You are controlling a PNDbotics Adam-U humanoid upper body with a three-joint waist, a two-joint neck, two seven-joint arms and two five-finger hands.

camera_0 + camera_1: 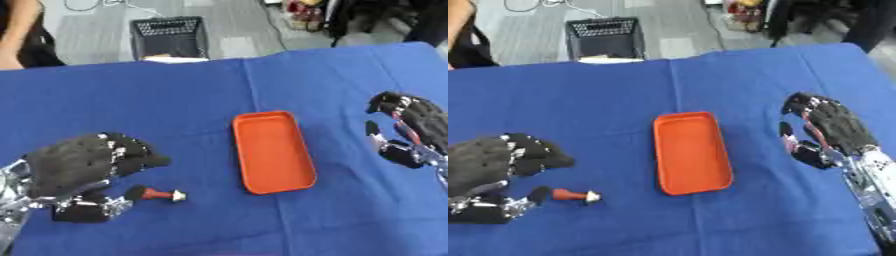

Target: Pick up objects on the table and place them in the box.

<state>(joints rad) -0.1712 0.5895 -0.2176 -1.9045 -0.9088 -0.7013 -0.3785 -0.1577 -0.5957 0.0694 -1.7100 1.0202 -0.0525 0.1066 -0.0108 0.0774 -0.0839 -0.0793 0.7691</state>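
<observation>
- Where the blue cloth (175, 100) covers the surface, an orange box (272, 151) lies near the centre, long side running away from the robot, open side up, nothing visible inside it.
- Left hand (74, 167): at the lower left of the view, low over the cloth, back of the hand toward the camera. Its fingers (131, 150) are curled over, pointing toward the box; the thumb (136, 192) reaches out below them.
- A small red object (160, 194) with a pale tip lies on the cloth just right of that thumb. The dark thumb end meets the object's near end. Whether the fingers grip it cannot be told; the fingers above stand apart from it.
- The object sits left of the box and nearer the robot, well clear of the box rim.
- Right hand (833, 127): at the right side, apart from the box, fingers together and curled toward the thumb, pointing away from the robot, holding nothing.
- Beyond the far edge of the surface, a dark basket (170, 37) stands on the floor.
- A person's arm shows at the upper left corner, touching nothing on the surface.
</observation>
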